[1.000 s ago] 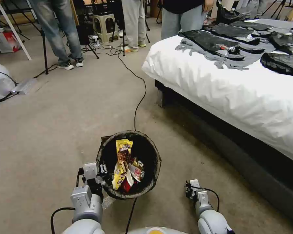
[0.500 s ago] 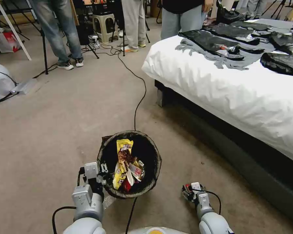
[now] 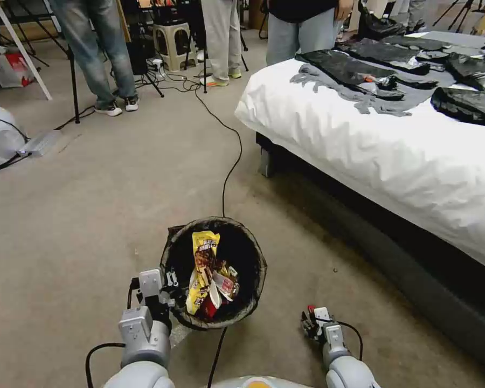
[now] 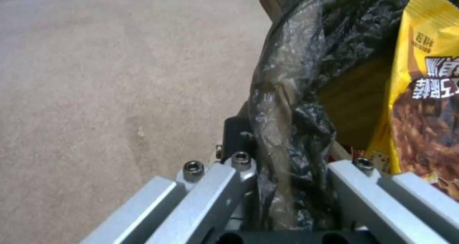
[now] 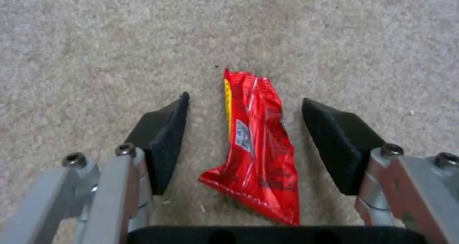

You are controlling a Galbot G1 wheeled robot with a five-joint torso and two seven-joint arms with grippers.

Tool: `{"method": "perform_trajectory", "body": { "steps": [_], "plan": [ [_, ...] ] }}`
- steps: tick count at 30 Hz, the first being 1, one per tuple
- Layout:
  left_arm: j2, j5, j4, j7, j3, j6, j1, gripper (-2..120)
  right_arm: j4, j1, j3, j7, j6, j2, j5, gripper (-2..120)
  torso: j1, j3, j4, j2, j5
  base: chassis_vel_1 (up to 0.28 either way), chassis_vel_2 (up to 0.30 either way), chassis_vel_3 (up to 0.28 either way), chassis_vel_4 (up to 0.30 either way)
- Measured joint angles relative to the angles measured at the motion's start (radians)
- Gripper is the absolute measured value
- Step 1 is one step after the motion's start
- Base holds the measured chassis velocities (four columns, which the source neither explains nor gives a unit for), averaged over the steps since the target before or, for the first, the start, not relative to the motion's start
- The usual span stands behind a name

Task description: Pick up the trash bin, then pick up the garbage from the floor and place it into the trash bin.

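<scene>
Trash bin (image 3: 214, 272): round, lined with a crinkled glossy black bag folded over the rim; it is held up off the carpet just ahead of the robot.
Left claw (image 4: 282, 186): clamped on the bin's near-left rim, bag film bunched between the metal fingers; its pads are hidden by the bag.
Bin contents: a tall yellow-brown snack wrapper (image 3: 202, 269) standing among smaller crumpled pieces, hard to tell apart.
Right claw (image 5: 246, 129): spread apart, low over the carpet, its black wedge-shaped pads on either side of a wrapper.
Red wrapper (image 5: 256, 147): flat, shiny, creased foil on the floor; its near end is just short of the claw's body.
Floor (image 3: 91, 188): short-pile beige carpet.
</scene>
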Motion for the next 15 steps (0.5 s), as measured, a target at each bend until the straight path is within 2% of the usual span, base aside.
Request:
{"method": "perform_trajectory", "body": {
  "steps": [9,15],
  "plan": [
    [0.002,0.000,-0.001,0.000,-0.001,-0.001,0.002,0,-0.023,0.001,0.010,-0.006,0.015,-0.002,0.002,56,0.000,0.000,0.0005,0.000,-0.0005,0.000,0.000,0.000,0.000],
    [0.001,0.001,0.001,0.000,0.002,-0.001,0.001,0,-0.027,0.004,0.010,-0.010,0.020,0.000,0.002,41,0.000,0.000,0.0001,0.000,0.0001,0.000,0.000,0.000,0.000]
  ]
}}
